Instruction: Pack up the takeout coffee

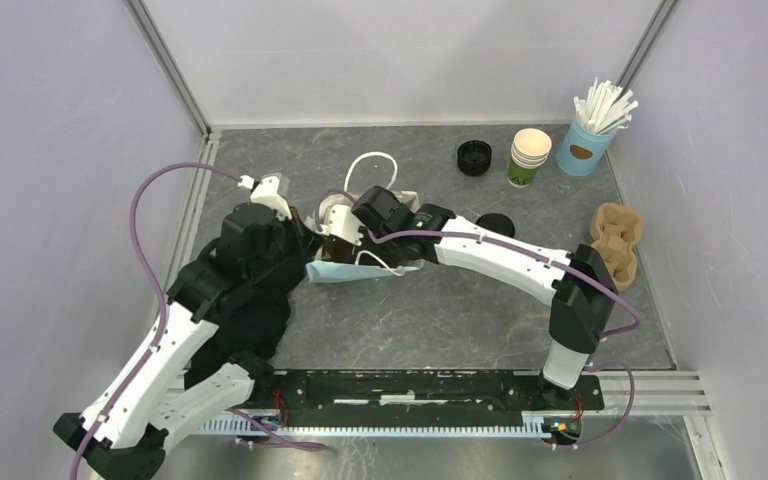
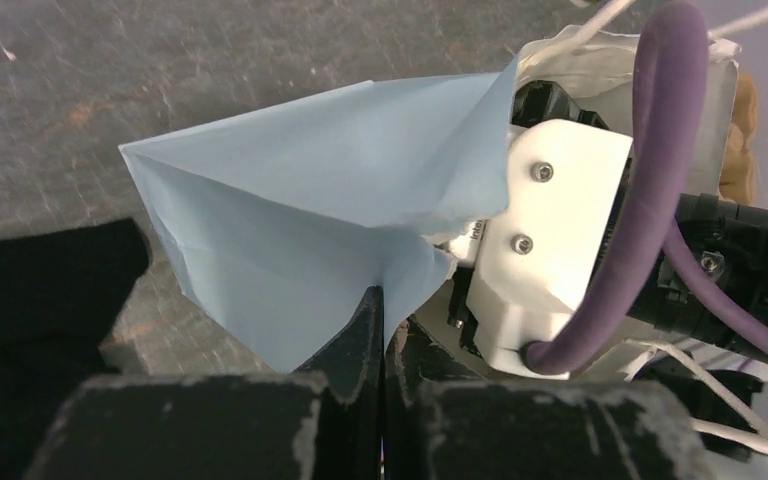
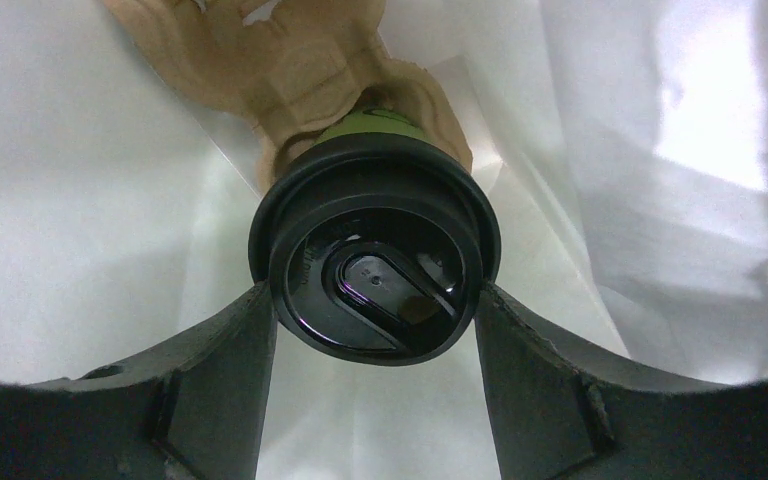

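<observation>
One takeout coffee cup (image 3: 375, 265), green with a round black lid, stands in a brown cardboard carrier (image 3: 290, 60) inside the paper bag (image 3: 80, 200). My right gripper (image 3: 372, 292) reaches into the bag, and its fingers press on both sides of the lid. The bag (image 1: 360, 270) is pale blue outside with white cord handles and lies mid-table. My left gripper (image 2: 382, 300) is shut on the bag's blue edge (image 2: 310, 220) and holds the mouth up. Behind the right forearm a round black lid (image 1: 497, 224) shows; what is under it is hidden.
At the back right stand a loose stack of black lids (image 1: 474, 157), a stack of lidless cups (image 1: 529, 156) and a blue holder of white stirrers (image 1: 590, 140). An empty cardboard carrier (image 1: 615, 240) lies at the right. Cage walls enclose the table.
</observation>
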### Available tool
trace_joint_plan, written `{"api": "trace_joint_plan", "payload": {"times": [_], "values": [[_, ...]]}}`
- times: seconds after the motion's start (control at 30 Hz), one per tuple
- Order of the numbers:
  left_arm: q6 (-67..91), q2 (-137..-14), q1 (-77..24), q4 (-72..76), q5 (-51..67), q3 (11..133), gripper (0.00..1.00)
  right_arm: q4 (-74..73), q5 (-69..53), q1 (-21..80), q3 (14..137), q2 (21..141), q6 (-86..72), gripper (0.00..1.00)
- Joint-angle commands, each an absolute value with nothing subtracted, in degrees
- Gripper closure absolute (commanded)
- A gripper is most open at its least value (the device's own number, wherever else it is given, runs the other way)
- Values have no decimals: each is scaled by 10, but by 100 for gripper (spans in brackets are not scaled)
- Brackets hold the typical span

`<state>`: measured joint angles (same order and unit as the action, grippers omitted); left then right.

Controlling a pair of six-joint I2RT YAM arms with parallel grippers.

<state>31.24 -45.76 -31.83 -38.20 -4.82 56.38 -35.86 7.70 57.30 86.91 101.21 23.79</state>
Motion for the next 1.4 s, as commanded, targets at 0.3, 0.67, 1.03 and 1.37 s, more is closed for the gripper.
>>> {"api": "trace_joint_plan", "payload": {"times": [0.3,0.67,1.03,1.37], "values": [[453,-558,-321,-491,41,722,98,-601,2,589,892,1007,79,82],[486,-567,-318,-582,-54,756,98,-584,-11,589,888,1073,79,79],[473,-576,-318,-613,-131,750,98,-544,42,589,834,1165,100,79],[464,-567,-319,-603,-142,726,98,-561,85,589,833,1173,122,77]]}}
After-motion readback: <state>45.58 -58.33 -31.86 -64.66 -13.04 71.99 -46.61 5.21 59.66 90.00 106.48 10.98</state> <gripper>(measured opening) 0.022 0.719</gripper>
